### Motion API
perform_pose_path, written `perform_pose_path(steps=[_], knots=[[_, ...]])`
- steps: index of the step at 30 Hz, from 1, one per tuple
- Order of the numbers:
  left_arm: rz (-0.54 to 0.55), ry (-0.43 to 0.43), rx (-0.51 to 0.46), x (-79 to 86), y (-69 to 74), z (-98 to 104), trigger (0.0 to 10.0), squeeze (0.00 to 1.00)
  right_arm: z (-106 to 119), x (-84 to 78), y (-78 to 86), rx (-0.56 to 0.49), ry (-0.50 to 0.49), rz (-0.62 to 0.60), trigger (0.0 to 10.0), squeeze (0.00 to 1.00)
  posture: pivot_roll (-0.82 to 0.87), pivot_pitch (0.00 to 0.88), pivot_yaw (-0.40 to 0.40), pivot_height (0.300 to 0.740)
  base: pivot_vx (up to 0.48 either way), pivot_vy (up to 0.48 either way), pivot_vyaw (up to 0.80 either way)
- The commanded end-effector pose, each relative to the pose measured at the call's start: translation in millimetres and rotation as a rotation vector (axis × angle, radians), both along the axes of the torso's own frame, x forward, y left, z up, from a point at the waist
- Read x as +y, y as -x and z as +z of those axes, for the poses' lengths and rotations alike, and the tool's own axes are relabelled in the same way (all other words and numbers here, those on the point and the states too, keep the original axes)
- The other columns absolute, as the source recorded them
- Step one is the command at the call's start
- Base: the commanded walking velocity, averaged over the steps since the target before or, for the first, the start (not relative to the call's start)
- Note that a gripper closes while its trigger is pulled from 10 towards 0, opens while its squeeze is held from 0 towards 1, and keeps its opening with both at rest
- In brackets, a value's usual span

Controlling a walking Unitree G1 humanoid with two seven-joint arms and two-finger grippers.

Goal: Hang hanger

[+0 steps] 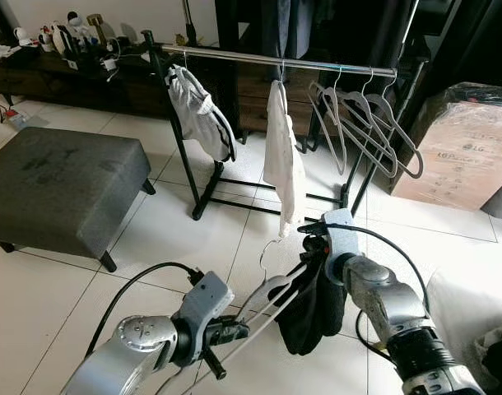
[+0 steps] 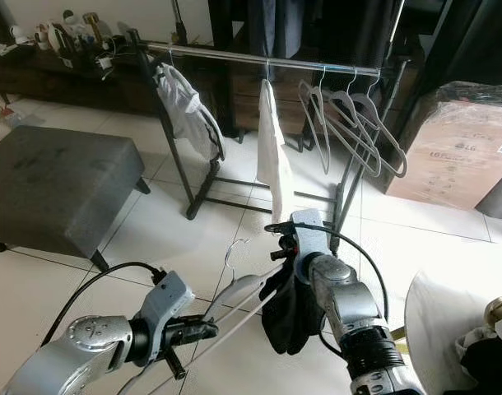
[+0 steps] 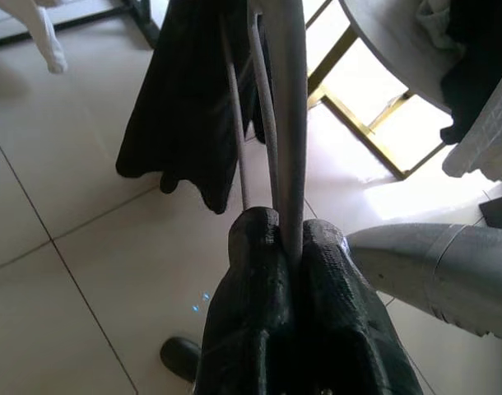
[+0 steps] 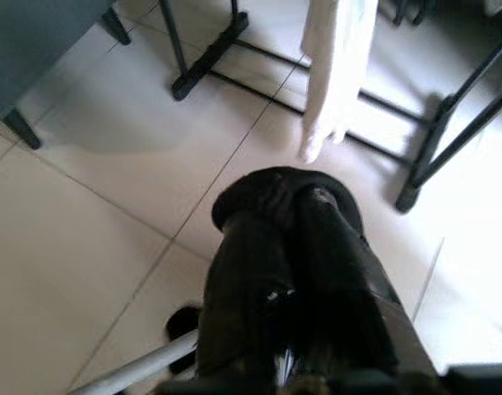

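Grey upholstered ottoman [image 1: 62, 185] sits on white tile floor [image 1: 185, 239] at robot's left; cardboard box [image 1: 465, 156] at far right. Black garment rack [image 1: 280, 62] with chrome rail stands ahead, carrying two white garments [image 1: 200, 115] and three empty grey hangers [image 1: 366, 123] bunched near its right end. Well short of the rack, low in front of the robot, is the task hanger [image 1: 271, 292]: pale grey-white, thin wire-like bars with a small curved hook pointing up, tilted, with a black garment [image 1: 313, 304] draped from it and hanging limp. Left gripper [image 3: 288, 247] has its fingers closed tight around the hanger's grey bar, pinching it between the pads. Right gripper [image 4: 288, 206] is up by the hanger's far end, fingers pressed together with black cloth bunched around the tips, apparently clamped on the black garment.
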State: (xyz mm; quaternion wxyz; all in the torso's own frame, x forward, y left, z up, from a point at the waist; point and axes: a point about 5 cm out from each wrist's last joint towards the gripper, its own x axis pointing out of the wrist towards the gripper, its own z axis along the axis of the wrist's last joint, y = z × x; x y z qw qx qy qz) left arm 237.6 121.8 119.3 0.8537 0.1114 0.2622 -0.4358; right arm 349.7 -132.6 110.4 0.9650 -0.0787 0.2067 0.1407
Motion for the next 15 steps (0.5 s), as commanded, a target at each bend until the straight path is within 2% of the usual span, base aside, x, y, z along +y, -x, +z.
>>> perform_pose_path(steps=[1, 3, 10, 14, 15], knots=[[-0.035, 0.012, 0.014, -3.4, 6.0, 1.2, 10.0, 0.0, 4.2, 6.7, -1.0, -0.037, 0.015, 0.038, 10.0, 0.0, -0.01, 0.151, -0.006, 0.74, 0.0, 0.0, 0.0], [-0.05, 0.017, 0.021, -4.7, 8.1, 1.5, 10.0, 0.0, 2.2, 8.0, -0.2, -0.048, 0.067, 0.072, 10.0, 0.0, -0.01, 0.145, -0.005, 0.74, 0.0, 0.0, 0.0], [-0.049, 0.017, 0.016, -4.9, 7.3, 1.5, 10.0, 0.0, 0.3, 8.7, 2.0, -0.05, 0.09, 0.104, 10.0, 0.0, -0.02, 0.137, -0.003, 0.74, 0.0, 0.0, 0.0], [-0.012, 0.036, -0.002, -3.7, 2.0, 2.5, 10.0, 0.0, 0.2, 11.9, 7.8, -0.046, 0.091, 0.18, 10.0, 0.0, -0.02, 0.131, -0.005, 0.74, 0.0, 0.0, 0.0], [-0.005, 0.047, -0.001, -4.0, 1.1, 2.2, 10.0, 0.0, 0.8, 14.6, 11.8, -0.05, 0.089, 0.241, 10.0, 0.0, -0.02, 0.128, -0.004, 0.74, 0.0, 0.0, 0.0]])
